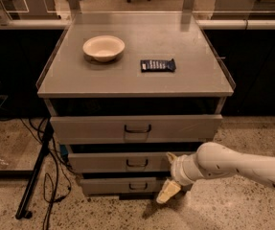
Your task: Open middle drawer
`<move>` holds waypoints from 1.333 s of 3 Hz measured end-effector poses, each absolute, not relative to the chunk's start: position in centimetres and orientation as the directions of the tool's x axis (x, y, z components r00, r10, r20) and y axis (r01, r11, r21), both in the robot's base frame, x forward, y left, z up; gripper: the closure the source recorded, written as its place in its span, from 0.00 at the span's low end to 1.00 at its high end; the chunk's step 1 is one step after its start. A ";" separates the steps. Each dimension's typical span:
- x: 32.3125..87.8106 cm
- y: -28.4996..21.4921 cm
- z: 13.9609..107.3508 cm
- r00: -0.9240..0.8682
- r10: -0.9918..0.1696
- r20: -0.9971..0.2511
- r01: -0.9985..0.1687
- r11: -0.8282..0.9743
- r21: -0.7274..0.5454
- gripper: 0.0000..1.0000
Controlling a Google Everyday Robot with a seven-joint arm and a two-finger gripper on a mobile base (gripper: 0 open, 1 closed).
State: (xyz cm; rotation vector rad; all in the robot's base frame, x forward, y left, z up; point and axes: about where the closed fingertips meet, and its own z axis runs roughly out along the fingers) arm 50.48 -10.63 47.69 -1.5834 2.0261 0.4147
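Observation:
The middle drawer (103,162) is the second of three grey metal drawers in the cabinet, with a small dark wire pull (137,164) at its centre. Its front sits roughly level with the other two drawer fronts. My gripper (168,174) is on a white arm reaching in from the right, in front of the right part of the middle drawer, a little right of the pull. It is open, with one cream fingertip (170,156) at the drawer front and the other (167,192) down by the lowest drawer. It holds nothing.
The top drawer (136,128) and the lowest drawer (122,186) bracket the middle one. On the cabinet top (194,80) sit a cream bowl (103,48) and a dark snack packet (157,65). A black stand leg and cables (36,176) lie at the left on the speckled floor.

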 end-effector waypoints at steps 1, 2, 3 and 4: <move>53.5 -10.7 46.0 -0.140 -0.802 -0.580 -0.950 0.274 -0.149 0.00; 57.1 -10.7 45.0 -0.114 -0.805 -0.582 -0.939 0.279 -0.201 0.00; 60.4 -11.1 44.2 -0.095 -0.804 -0.587 -0.927 0.286 -0.243 0.00; 62.0 -12.5 41.6 -0.149 -0.776 -0.613 -0.918 0.340 -0.207 0.00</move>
